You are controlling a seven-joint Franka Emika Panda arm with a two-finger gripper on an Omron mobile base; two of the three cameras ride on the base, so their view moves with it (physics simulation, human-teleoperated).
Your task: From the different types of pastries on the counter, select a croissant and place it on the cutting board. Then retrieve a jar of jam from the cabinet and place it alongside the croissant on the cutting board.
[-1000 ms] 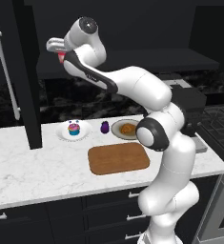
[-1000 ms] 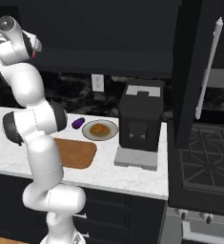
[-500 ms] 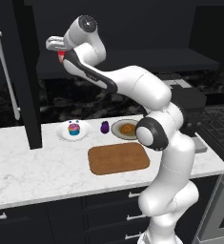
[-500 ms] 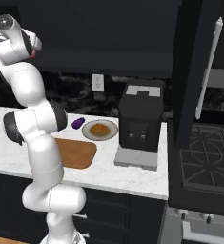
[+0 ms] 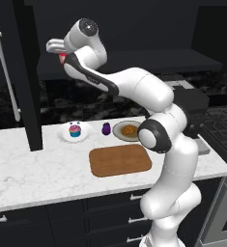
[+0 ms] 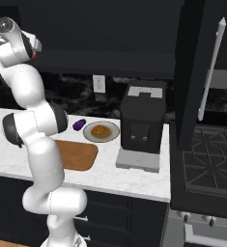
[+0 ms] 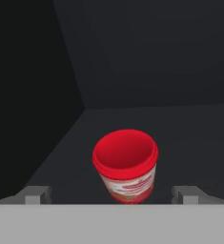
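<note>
Your gripper is reaching into the cabinet, fingers spread wide, flanking the upright jar of jam without touching it.

Matt wooden cutting board, veined marble counter

The arm is glossy white, built of rounded tubular links that swell at each joint. Dark grey to black bands ring the joints: a round black cap sits on the top joint, a curved dark seam runs along the upper link, and a black disc with a paler grey centre marks the elbow. The lower trunk is a thick white column of bulging segments. The gripper is pale grey-white, its two fingers small grey blocks with squared tips
</note>
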